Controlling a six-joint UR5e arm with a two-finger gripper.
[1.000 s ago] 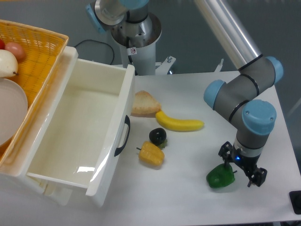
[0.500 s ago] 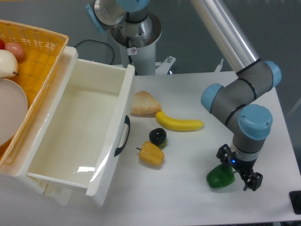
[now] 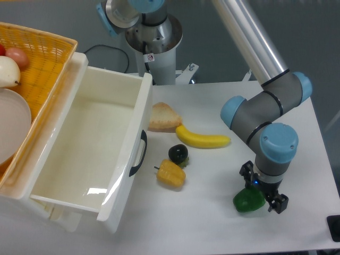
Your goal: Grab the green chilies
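The green chilies [image 3: 247, 202] lie on the white table near its front right, a glossy green pepper-shaped toy. My gripper [image 3: 262, 188] is right above it and slightly to its right. The jaws are open, one finger behind the pepper at its far left side and the other at its right front. The fingers straddle the upper part of the pepper without closing on it. The stem is hidden under the gripper.
A yellow-orange pepper piece [image 3: 171, 173], a small dark round item [image 3: 178, 153], a banana [image 3: 204, 140] and a bread slice [image 3: 162, 117] lie mid-table. An open white drawer [image 3: 90, 149] stands left, a yellow basket [image 3: 32, 69] behind it. A dark object [image 3: 334, 227] sits at the right edge.
The gripper has moved left and slightly down, from beside the green pepper's right side to over it. The pepper has not moved.
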